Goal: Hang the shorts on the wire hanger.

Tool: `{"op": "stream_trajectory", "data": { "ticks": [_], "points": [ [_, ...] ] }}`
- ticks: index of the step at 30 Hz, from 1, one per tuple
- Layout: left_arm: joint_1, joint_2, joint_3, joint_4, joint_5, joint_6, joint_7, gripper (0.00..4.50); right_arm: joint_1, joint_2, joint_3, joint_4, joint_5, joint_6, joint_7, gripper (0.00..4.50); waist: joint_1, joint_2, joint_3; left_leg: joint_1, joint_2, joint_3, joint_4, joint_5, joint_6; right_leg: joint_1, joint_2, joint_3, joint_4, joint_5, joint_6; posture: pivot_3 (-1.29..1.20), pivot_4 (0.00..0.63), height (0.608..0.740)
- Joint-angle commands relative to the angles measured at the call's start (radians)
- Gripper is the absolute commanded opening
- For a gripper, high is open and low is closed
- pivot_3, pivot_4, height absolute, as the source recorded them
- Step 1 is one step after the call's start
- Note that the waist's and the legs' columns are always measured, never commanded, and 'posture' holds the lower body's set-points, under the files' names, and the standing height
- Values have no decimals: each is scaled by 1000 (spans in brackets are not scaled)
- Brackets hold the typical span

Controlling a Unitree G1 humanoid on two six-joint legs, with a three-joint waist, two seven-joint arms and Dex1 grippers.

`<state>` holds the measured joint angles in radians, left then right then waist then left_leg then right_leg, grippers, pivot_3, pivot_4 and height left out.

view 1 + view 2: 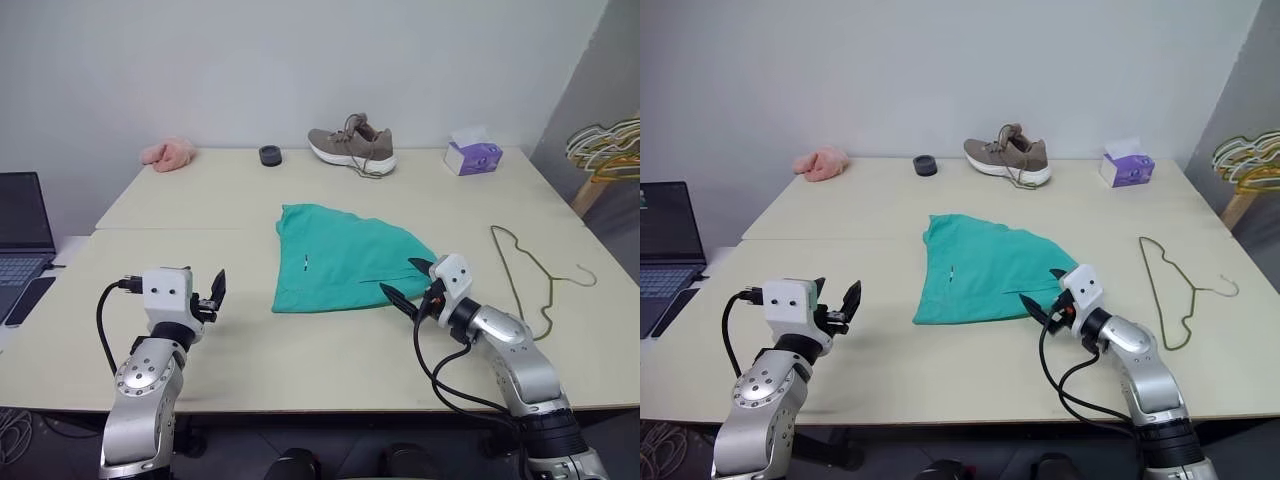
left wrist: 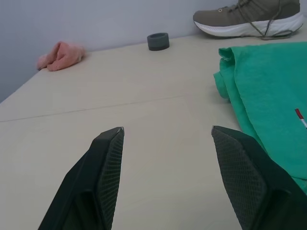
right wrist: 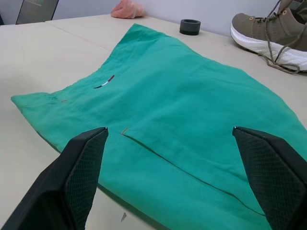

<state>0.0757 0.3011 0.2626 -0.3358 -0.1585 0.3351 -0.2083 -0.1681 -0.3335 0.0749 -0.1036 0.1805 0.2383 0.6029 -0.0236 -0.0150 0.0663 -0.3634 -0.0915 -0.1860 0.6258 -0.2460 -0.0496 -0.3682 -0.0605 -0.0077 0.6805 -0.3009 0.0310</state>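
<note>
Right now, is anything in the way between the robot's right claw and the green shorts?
No, nothing visible is. The right gripper sits open at the near right corner of the shorts, fingers spread over the hem. The wire hanger lies apart, further right on the table.

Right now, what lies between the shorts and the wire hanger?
The right gripper and its wrist: in the left eye view they are between the shorts and the wire hanger.

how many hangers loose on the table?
1: the wire hanger lies flat on the table, right of the shorts. A bunch of hangers sits off the table's far right edge; its count is unclear.
</note>
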Motion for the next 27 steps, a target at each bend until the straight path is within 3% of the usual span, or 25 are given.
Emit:
{"op": "stream_trajectory", "data": {
  "ticks": [1,19,22,24,27],
  "points": [
    [-6,7,6,-22,-2,-41,-7,3072,-23,1,-11,-22,12,-13,-3,4437,0,0,0,0,0,0,0,0,0,0,0,0,0,0,0,-23,0,740],
    [33,28,35,-18,-34,-83,-66,3072,-47,-10,-3,6,3,-39,18,4437,3,0,-1,0,1,0,0,0,0,0,1,0,0,1,-1,-13,0,740],
    [48,30,32,-27,-63,-101,-103,3656,-48,-12,-3,8,4,-42,19,4500,3,0,-1,0,1,1,0,0,0,0,1,0,0,1,-1,-15,0,740],
    [56,38,20,-29,-61,-108,-121,4328,-47,-14,-3,6,4,-42,20,4500,3,0,-1,0,1,1,0,0,0,0,1,1,0,1,-1,-20,0,740],
    [67,67,-13,-37,-80,-96,-186,4482,-43,-28,2,-6,13,-30,42,4500,3,0,-1,0,1,1,0,0,0,0,1,0,0,1,-1,-19,0,740]
  ]
}}
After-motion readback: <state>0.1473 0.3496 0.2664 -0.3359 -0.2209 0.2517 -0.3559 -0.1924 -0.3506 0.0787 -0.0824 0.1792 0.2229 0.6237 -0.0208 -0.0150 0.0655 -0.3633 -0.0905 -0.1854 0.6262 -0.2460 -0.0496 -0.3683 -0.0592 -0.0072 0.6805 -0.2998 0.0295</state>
